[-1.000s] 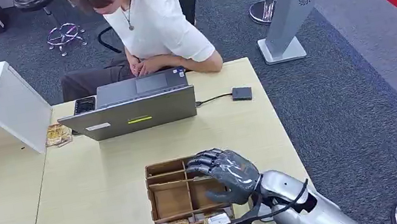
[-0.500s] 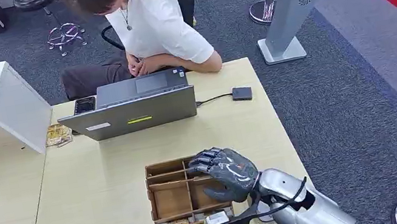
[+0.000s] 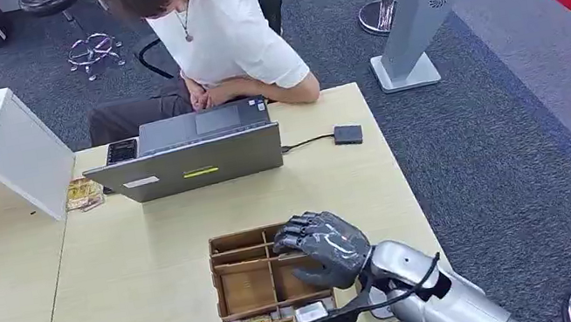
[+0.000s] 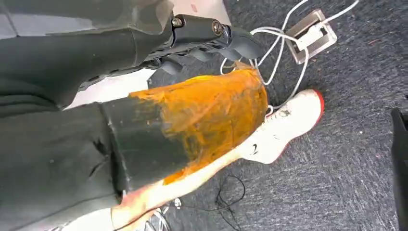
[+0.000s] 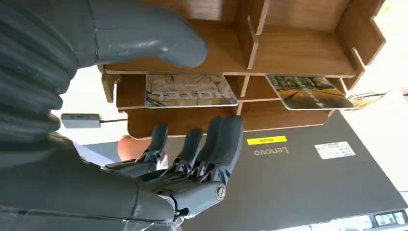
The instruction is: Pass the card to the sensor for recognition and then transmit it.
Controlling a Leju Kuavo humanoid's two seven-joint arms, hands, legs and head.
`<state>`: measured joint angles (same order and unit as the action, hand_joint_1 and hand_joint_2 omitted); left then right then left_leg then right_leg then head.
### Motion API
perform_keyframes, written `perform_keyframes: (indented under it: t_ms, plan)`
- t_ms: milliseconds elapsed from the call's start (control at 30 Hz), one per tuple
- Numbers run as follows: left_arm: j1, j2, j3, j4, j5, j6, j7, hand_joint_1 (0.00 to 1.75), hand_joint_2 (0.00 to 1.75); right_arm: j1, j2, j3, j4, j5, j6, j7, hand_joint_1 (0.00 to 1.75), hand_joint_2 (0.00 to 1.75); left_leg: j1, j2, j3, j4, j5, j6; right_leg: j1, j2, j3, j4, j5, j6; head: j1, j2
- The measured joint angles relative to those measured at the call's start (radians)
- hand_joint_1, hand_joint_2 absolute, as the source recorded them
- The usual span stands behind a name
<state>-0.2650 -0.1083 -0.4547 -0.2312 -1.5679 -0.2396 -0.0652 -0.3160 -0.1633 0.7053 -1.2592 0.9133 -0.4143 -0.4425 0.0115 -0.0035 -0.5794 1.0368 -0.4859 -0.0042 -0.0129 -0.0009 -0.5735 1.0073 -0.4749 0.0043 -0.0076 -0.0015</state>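
Right hand (image 3: 324,249) has sunk slightly over the wooden card organizer (image 3: 244,285).
Its fingers hang spread, holding nothing; cards (image 5: 191,90) lie in slots beneath, so the pick-up is not yet made.

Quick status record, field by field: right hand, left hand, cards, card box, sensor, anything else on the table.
right hand: over the wooden card box, fingers apart, holding nothing
left hand: hanging low beside the robot's body, above the carpet; fingers unclear
cards: one card and a second card lying in neighbouring slots of the box, neither touched
sensor: small dark pad on a cable, at the table's far right, apart from the box
laptop: open, a person sitting behind it
task state: no card picked up yet
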Motion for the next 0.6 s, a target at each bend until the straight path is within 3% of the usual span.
perform_keyframes:
  t_ms: [600]
  plan:
    - [-0.004,0.008,-0.093,0.002,0.0,-0.002,-0.031,0.0,0.0,-0.013,-0.002,0.0,0.048,-0.001,-0.021,0.003,0.99,1.75,0.0,0.0,0.0,0.0,0.0,0.0,0.0,0.0,0.0,0.0,0.0,0.0,0.0,0.0]
